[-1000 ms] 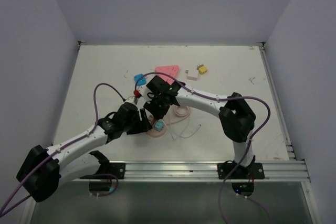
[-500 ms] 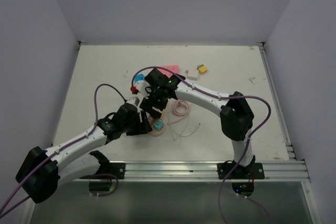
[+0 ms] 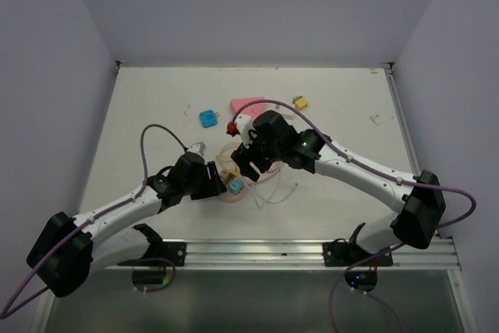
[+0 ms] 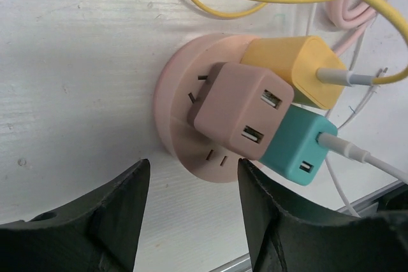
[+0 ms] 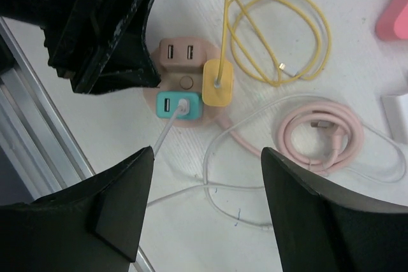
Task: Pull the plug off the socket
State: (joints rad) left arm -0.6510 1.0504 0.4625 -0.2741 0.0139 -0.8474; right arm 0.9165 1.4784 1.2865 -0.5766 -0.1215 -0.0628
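Three plugs sit in the round pink socket point(image 4: 175, 103) at the centre of the left wrist view: pink plug point(image 4: 242, 111), yellow plug point(image 4: 290, 68), teal plug point(image 4: 299, 144). At the bottom edge, the left gripper point(image 4: 194, 183) is released and empty, near the socket. Above it, the right gripper point(image 5: 204, 157) hangs released and empty.

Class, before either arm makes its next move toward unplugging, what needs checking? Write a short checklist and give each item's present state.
1. Open, empty left gripper: ok.
2. Open, empty right gripper: ok.
3. Pink charger between the left gripper's fingers: not ok, it lies ahead of them.
4. Round pink socket held down: not ok, nothing grips it.
5. White cable clear of the right gripper: cannot tell.
6. Room around the pink charger: not ok, the yellow charger and teal charger crowd it.
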